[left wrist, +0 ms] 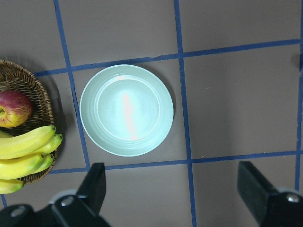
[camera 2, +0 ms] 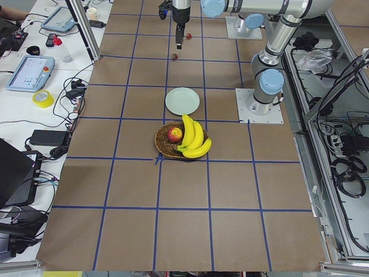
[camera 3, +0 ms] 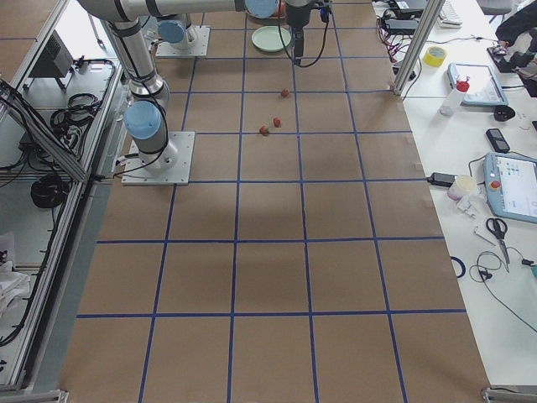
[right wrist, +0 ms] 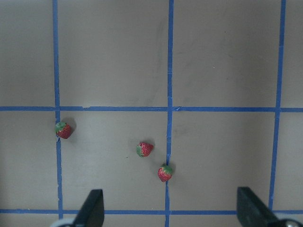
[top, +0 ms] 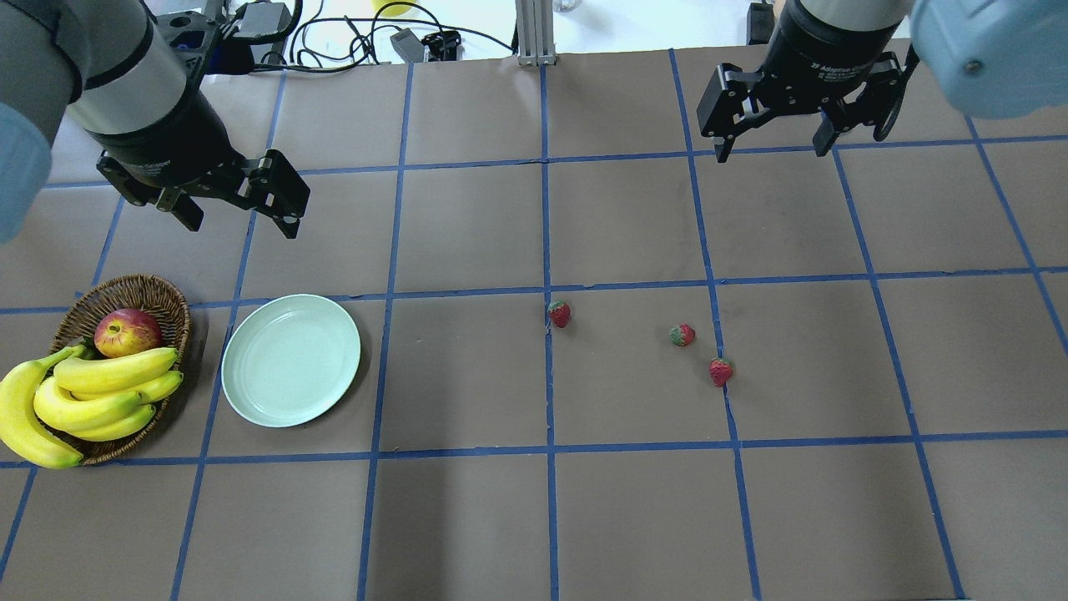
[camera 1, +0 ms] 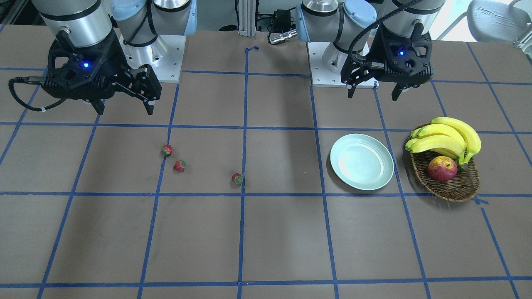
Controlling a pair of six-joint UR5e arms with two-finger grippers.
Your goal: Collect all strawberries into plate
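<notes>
Strawberries [top: 682, 335], all three, lie on the table [top: 634, 517] toward the robot's right, well apart from the bare plate [top: 290, 361]; none collected yet. Left pincer [top: 242, 225] and right pincer [top: 772, 151] hang wide open, holding nothing. Approach room looks ample; only a basket [top: 171, 305] crowds the plate's outer side.

Plate [top: 290, 360]: round, shallow, pale mint green, lying flat; you'll find it left of the bench's middle, well in from every edge.
Strawberries [top: 682, 335]: three small red berries with green caps, loose right of the bench's middle, well apart from the plate.
Spacing: two sit near each other; the third strawberry [top: 559, 314] lies alone, nearest your plate.
</notes>
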